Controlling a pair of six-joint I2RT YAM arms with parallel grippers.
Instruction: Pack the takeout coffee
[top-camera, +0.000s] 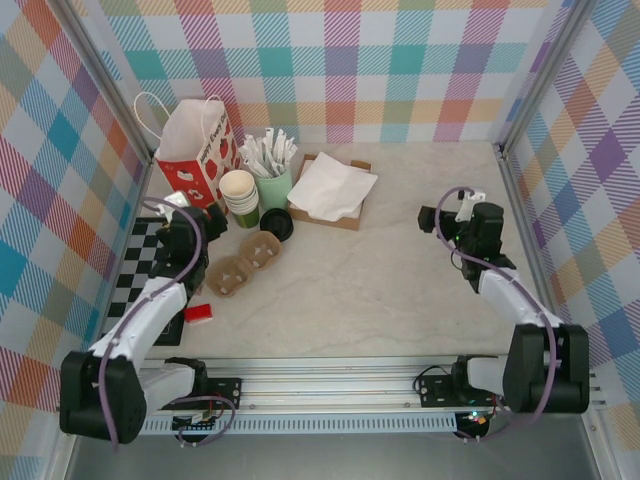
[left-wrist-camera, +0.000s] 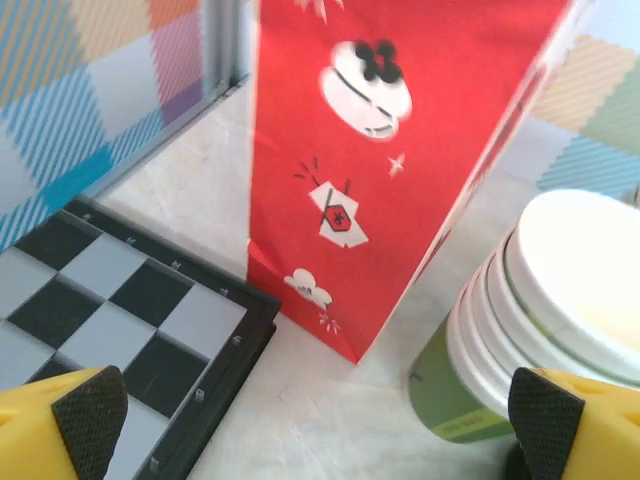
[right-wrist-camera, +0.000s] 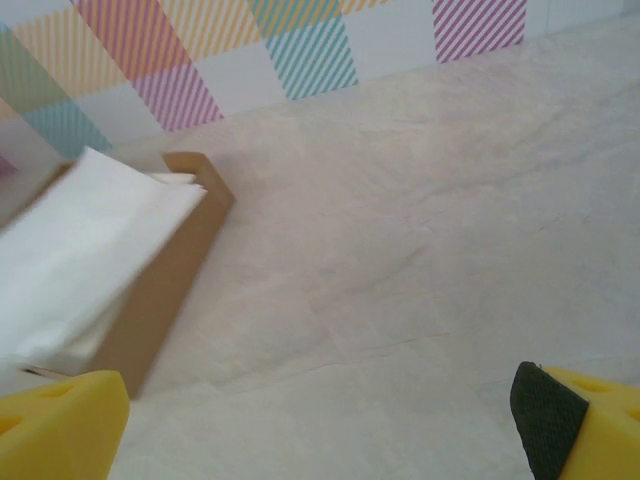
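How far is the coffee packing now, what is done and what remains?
Nothing looks done: the paper cups stand stacked without lids on the table, outside the red bag. Nothing is in hand: the left end effector and right end effector are open and empty. Left: grasping a cup and packing it, probably into the bag.

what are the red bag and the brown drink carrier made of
Red bag: looks like paper with a smooth printed finish, judging by its crisp folded edges and flat creased panels. Drink carrier: probably molded pulp, matte brown, with rounded pressed cup wells.
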